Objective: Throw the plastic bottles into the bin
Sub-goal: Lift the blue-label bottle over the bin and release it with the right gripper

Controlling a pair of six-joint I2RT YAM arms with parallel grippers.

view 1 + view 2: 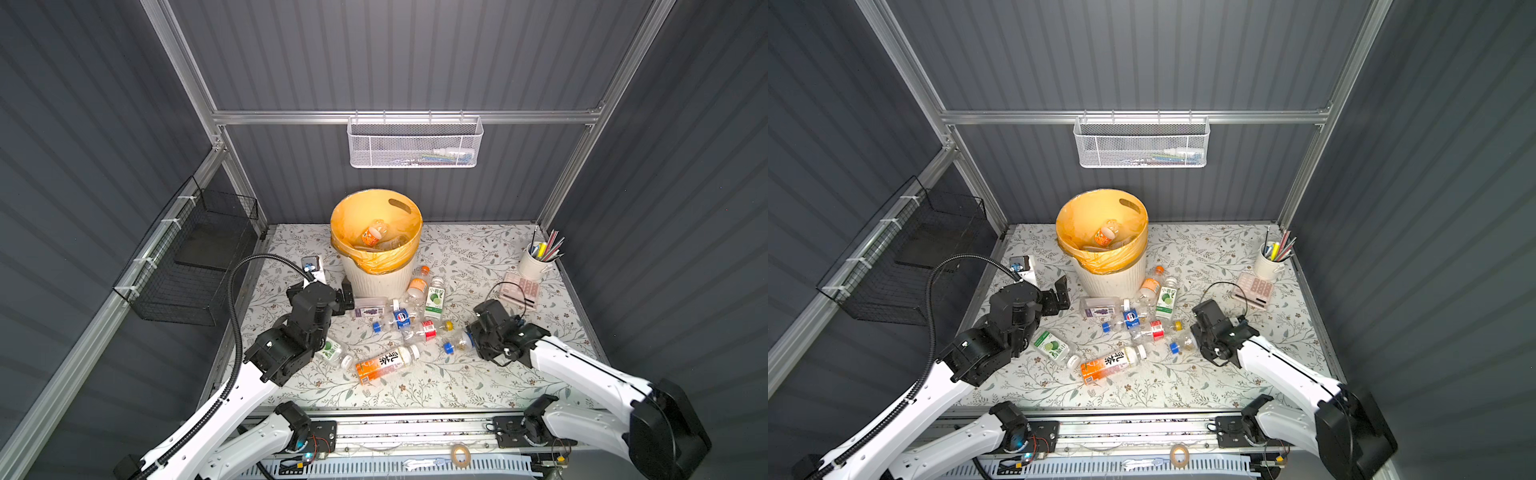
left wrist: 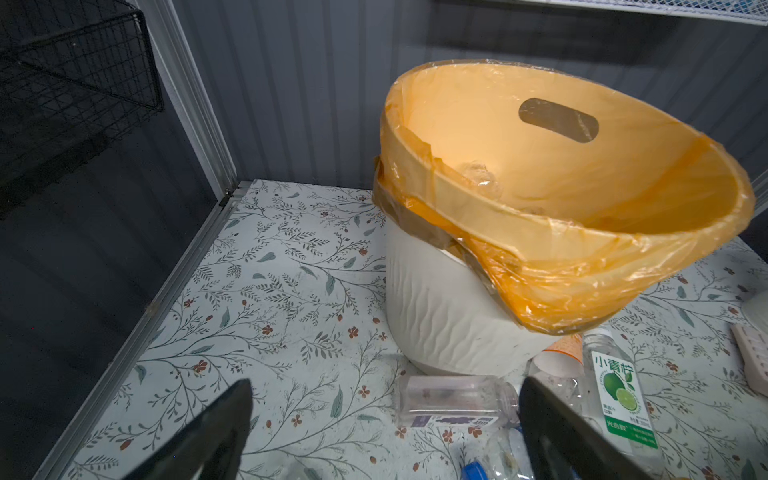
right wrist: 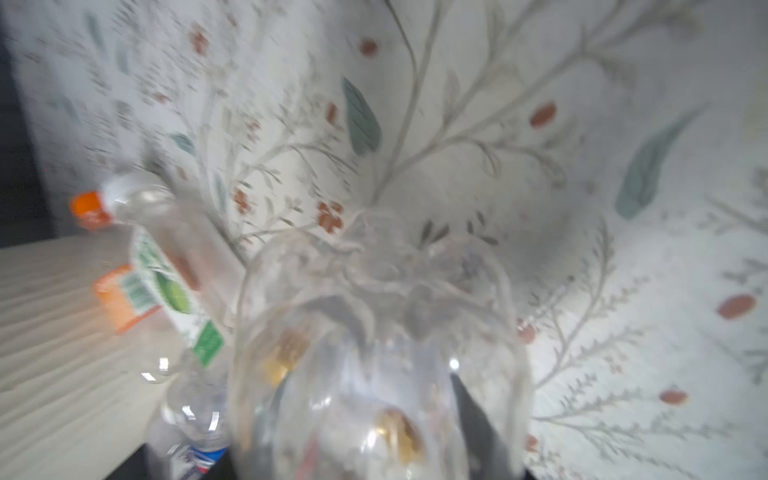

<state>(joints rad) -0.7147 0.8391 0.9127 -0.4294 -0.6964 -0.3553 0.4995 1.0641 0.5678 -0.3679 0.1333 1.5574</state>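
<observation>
So, left gripper [image 2: 384,386] hangs wide open just beside the bin [image 1: 376,282], seemingly lined up on the purple-label bottle [image 2: 453,401] lying at its foot. Meanwhile right gripper [image 1: 471,338] straddles a clear bottle [image 1: 459,344] at the pile's near right edge, probably chosen as the outlier; wrist view is blurred, so can't tell if it's clamped. Other bottles [image 1: 405,318] crowd between both arms; a few sit in the bin already. Lift must clear the tall rim; calculator [image 1: 521,291] sits close behind, table [image 1: 478,386] in front is bare.
</observation>
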